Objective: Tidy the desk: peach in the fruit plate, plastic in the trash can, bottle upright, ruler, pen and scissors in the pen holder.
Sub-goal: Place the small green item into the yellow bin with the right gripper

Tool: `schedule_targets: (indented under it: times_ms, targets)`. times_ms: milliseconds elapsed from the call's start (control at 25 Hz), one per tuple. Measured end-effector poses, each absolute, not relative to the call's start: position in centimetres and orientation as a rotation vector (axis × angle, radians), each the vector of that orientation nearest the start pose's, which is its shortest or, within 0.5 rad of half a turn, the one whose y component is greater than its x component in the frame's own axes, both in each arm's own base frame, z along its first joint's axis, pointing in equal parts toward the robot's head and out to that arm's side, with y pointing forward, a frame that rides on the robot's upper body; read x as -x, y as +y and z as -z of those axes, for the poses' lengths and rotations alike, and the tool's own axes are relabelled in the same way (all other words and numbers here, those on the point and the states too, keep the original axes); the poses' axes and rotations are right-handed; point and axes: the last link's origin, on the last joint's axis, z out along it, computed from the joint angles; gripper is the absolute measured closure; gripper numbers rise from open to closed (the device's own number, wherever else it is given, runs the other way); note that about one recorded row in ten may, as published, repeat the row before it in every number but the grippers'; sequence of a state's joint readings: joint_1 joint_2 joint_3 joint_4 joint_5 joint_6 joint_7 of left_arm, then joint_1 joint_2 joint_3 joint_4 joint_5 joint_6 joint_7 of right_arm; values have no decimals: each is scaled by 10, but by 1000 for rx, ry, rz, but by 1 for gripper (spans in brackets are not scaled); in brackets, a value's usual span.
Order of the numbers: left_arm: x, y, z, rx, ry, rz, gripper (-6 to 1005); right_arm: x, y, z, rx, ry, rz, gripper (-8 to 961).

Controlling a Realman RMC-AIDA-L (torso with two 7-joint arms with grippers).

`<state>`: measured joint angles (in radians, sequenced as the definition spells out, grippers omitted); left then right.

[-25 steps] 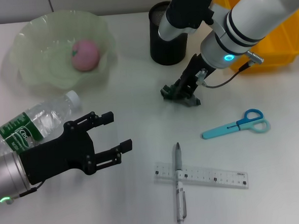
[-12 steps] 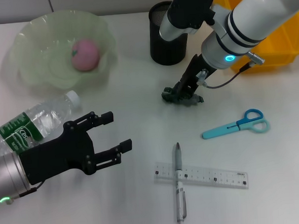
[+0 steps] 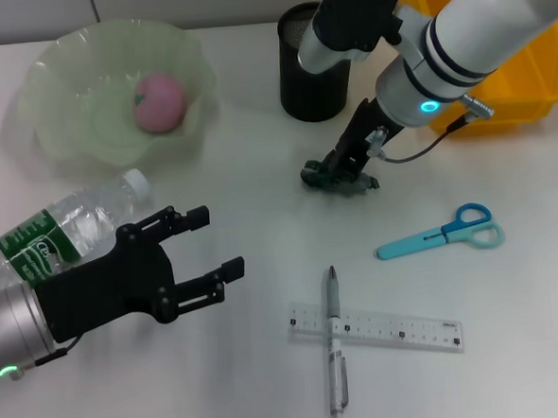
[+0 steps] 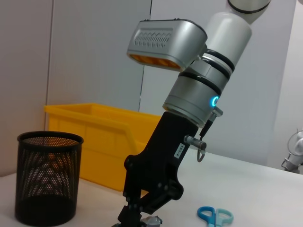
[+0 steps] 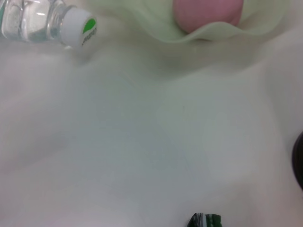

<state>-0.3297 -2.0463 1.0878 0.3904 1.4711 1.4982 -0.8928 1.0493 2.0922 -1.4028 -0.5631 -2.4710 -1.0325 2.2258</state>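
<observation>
The yellow bin (image 3: 498, 72) sits at the far right, the pale green fruit plate (image 3: 74, 117) at the far left with the peach (image 3: 160, 102) already inside. The right gripper (image 3: 339, 175) is down on the table, fingers pinched on the crumpled green plastic (image 3: 317, 176), just in front of the black mesh pen holder (image 3: 310, 70). The left gripper (image 3: 210, 243) hovers low, fingers spread wide, beside the bottle (image 3: 62, 227) lying flat. Ruler (image 3: 376, 328) under pen (image 3: 333, 338), scissors (image 3: 442, 232) nearby.
</observation>
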Motion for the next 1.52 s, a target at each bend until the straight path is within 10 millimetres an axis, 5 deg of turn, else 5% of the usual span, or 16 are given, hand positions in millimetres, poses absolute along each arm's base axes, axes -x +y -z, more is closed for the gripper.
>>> schedule_targets:
  times_ms: [680, 1040, 1200, 1520]
  targets:
    - [299, 271, 32, 2561, -438, 881, 200, -156, 405, 59, 2751, 590, 42, 954]
    - [298, 274, 28, 2543, -434, 888, 200, -184, 386, 33, 2701, 589, -481, 955]
    - [298, 274, 29, 2537, -433, 895, 200, -212, 370, 31, 2621, 551, -752, 955]
    - [296, 274, 29, 2535, -430, 904, 200, -239, 344, 41, 2486, 437, -954, 954]
